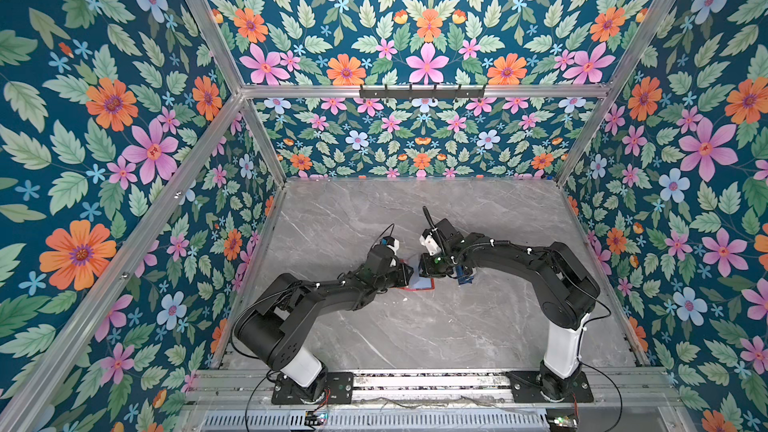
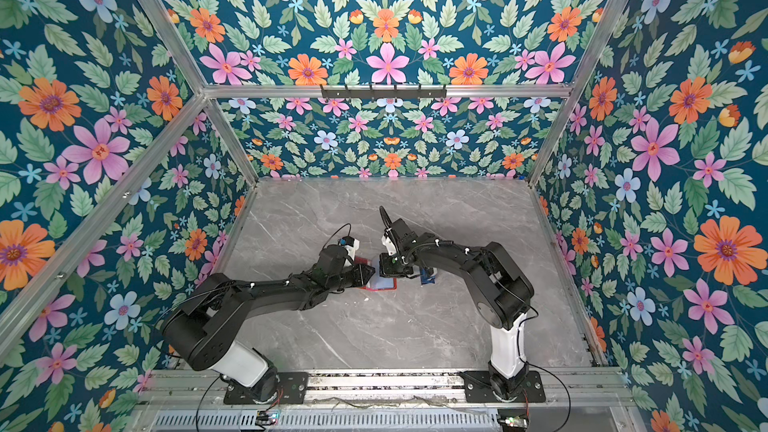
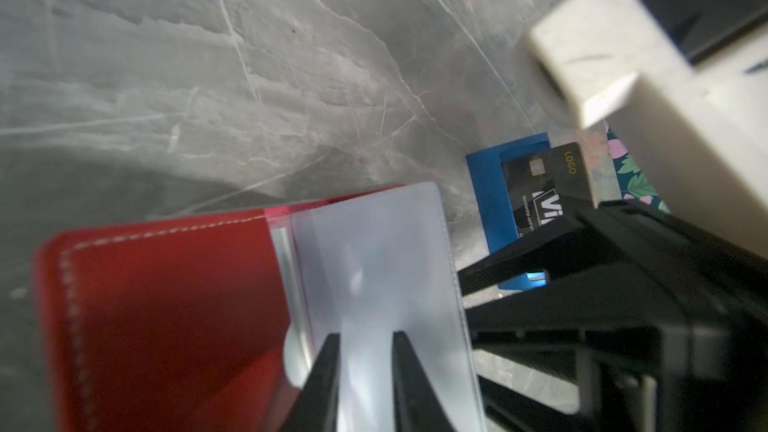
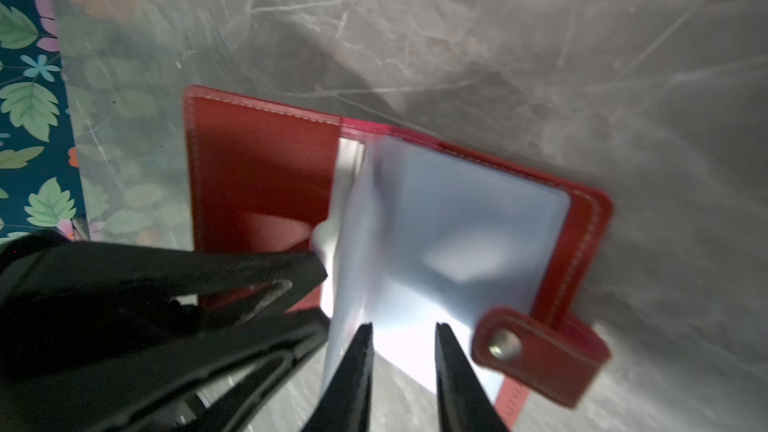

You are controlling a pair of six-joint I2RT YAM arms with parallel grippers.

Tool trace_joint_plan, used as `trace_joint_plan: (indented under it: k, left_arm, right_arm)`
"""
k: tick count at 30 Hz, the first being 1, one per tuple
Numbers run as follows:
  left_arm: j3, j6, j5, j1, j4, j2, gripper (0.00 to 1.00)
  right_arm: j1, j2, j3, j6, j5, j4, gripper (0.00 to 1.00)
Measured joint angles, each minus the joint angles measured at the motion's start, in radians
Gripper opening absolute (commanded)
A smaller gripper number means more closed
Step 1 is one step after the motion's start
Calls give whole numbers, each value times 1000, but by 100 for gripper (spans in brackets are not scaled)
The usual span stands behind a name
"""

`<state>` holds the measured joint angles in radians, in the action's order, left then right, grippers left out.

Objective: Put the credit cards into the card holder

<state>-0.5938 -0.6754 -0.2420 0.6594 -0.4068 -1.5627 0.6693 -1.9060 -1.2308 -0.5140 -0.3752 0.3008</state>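
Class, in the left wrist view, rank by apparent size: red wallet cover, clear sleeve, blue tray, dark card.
1. red cover
2. clear sleeve, nearly as large
3. blue tray
4. dark card
Cover and sleeve lie nearest; tray and card partly hidden.

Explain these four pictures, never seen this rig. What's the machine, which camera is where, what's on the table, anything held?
Two black robot arms are mounted along a grey marble-look table edge. Two pictures look down from overhead; two come from cameras on the wrists. The arms meet over an open red card holder with clear sleeves. Beside it, a blue tray carries a dark card. The left gripper and right gripper hover over the sleeves, jaws apart; neither visibly holds anything.
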Motion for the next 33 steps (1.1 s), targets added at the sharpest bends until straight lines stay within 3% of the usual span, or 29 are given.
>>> trace_joint_plan:
  k: [4,12,15,24,33]
  left_arm:
    - [20,7,41,1,16,68,49]
    - [60,53,186,2,96,248,52]
    - [64,76,211,2,124,287,49]
    - [57,106,179,2,132,246,29]
    - [21,85,122,2,116,92,24]
  right_arm:
    - [0,-11,-10,-3,-38,-24,35]
    - [3,-64,-56,-11,-109,-58,41]
    - [8,-89,-79,-15,-127,-60,38]
    - [13,-135,-101,-35,-141,-61,14]
    - [13,-143,-97,-51,-134,-62,10]
